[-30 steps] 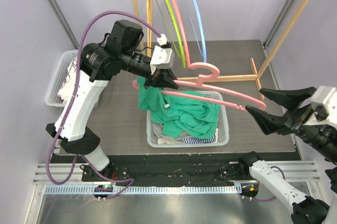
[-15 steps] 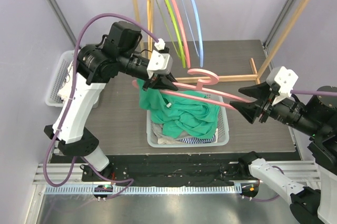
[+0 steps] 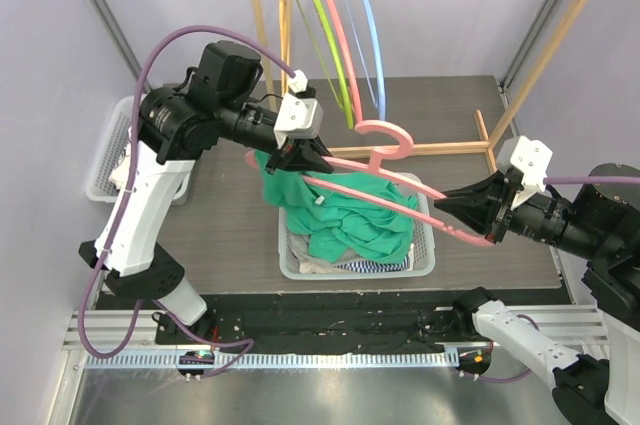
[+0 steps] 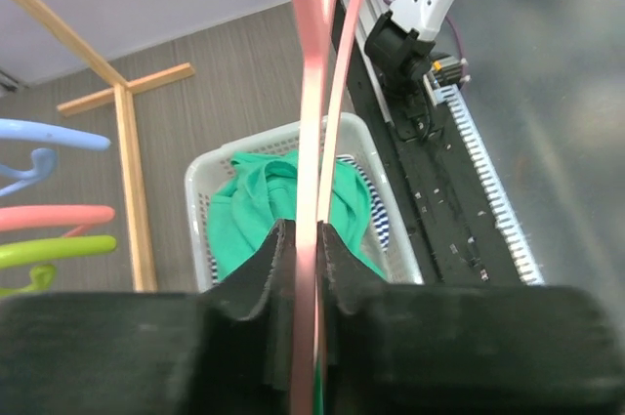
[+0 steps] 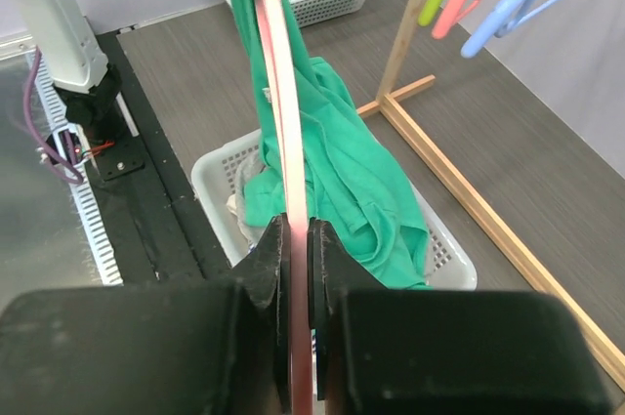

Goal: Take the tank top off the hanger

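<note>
A pink hanger (image 3: 385,131) is held level over the white basket (image 3: 425,261), one gripper at each end. My left gripper (image 3: 303,157) is shut on its left end, where the green tank top (image 3: 345,210) still hangs from the hanger and drapes down into the basket. My right gripper (image 3: 452,209) is shut on the hanger's right end. In the left wrist view the hanger (image 4: 311,93) runs up between the fingers of the left gripper (image 4: 305,235), above the tank top (image 4: 244,210). In the right wrist view the right gripper (image 5: 296,231) pinches the hanger (image 5: 273,63), beside the tank top (image 5: 342,142).
A wooden rack (image 3: 265,25) at the back carries several coloured hangers (image 3: 340,35), and its base bar (image 3: 485,141) lies on the floor to the right. A second white basket (image 3: 108,150) sits at the far left. Other clothes lie under the tank top in the basket.
My right gripper came in from the right and shut on the hanger's right end. The left gripper kept hold of the left end and shifted slightly left.
</note>
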Controlling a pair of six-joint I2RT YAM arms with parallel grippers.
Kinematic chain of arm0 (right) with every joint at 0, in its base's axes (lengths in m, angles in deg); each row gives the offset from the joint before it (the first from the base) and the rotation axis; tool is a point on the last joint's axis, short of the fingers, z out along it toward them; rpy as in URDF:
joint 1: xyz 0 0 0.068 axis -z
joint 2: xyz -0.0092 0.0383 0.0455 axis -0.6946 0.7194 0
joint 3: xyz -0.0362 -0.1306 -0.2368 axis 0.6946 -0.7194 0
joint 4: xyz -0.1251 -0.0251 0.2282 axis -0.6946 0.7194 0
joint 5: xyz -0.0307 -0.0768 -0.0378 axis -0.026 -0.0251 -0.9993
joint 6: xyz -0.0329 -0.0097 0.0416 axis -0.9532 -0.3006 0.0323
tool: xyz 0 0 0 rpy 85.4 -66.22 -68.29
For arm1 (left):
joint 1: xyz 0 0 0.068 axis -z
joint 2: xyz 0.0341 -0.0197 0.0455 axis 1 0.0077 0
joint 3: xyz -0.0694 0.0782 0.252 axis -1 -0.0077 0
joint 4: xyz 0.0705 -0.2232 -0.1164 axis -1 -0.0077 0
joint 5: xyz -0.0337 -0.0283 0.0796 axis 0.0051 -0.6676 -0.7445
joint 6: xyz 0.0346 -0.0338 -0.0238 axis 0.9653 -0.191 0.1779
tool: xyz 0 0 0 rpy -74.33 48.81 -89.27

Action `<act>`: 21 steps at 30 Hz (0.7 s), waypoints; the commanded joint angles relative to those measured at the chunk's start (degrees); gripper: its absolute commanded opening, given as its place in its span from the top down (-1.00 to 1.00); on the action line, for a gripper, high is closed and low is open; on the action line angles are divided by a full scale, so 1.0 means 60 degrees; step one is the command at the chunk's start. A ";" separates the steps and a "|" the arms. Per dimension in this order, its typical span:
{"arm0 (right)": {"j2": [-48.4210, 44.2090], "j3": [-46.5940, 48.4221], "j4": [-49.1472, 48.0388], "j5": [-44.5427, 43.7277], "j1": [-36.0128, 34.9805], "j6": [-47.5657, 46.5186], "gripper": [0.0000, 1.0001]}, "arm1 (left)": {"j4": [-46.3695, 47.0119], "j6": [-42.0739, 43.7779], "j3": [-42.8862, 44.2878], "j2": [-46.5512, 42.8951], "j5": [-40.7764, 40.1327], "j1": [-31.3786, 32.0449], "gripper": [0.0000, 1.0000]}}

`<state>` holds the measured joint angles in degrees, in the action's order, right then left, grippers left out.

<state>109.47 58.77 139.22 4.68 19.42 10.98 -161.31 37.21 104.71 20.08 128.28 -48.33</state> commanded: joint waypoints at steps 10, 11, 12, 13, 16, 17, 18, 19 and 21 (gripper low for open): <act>-0.0470 -0.0360 -0.0745 -0.0300 0.0053 0.0429 0.98 | 0.2084 -0.3362 0.0781 -0.0629 -0.3556 0.0159 -0.91; -0.0471 -0.0403 -0.0774 -0.0271 0.0053 0.0415 0.98 | 0.2057 -0.3305 0.0709 -0.0775 -0.3986 0.0174 -0.92; -0.0485 -0.0404 -0.0774 -0.0285 0.0053 0.0400 0.99 | 0.2057 -0.3203 0.0519 -0.0965 -0.4396 0.0232 -0.92; -0.0485 -0.0389 -0.0789 -0.0286 0.0053 0.0385 0.99 | 0.2158 -0.3086 0.0227 -0.1185 -0.4821 0.0363 -0.93; -0.0456 -0.0360 -0.0993 -0.0198 0.0053 0.0342 0.98 | 0.2756 -0.3056 -0.1163 -0.2181 -0.6680 0.0364 -0.93; -0.0427 -0.0316 -0.1066 -0.0198 0.0053 0.0327 0.99 | 0.2905 -0.3041 -0.1834 -0.2560 -0.7512 0.0350 -0.93; -0.0383 -0.0287 -0.1169 -0.0212 0.0053 0.0298 0.98 | 0.3051 -0.3055 -0.2145 -0.2767 -0.7941 0.0349 -0.91; -0.0296 -0.0229 -0.1199 -0.0183 0.0053 0.0254 0.99 | 0.3227 -0.3114 -0.2410 -0.2929 -0.8235 0.0364 -0.89; -0.0222 -0.0082 -0.1315 -0.0212 0.0068 0.0224 0.98 | 0.3229 -0.3333 -0.2967 -0.3323 -0.8341 0.0349 -0.87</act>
<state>106.91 56.28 137.43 3.63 19.48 12.51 -147.21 19.82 91.88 3.75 89.68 -46.34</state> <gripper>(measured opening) 0.114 0.949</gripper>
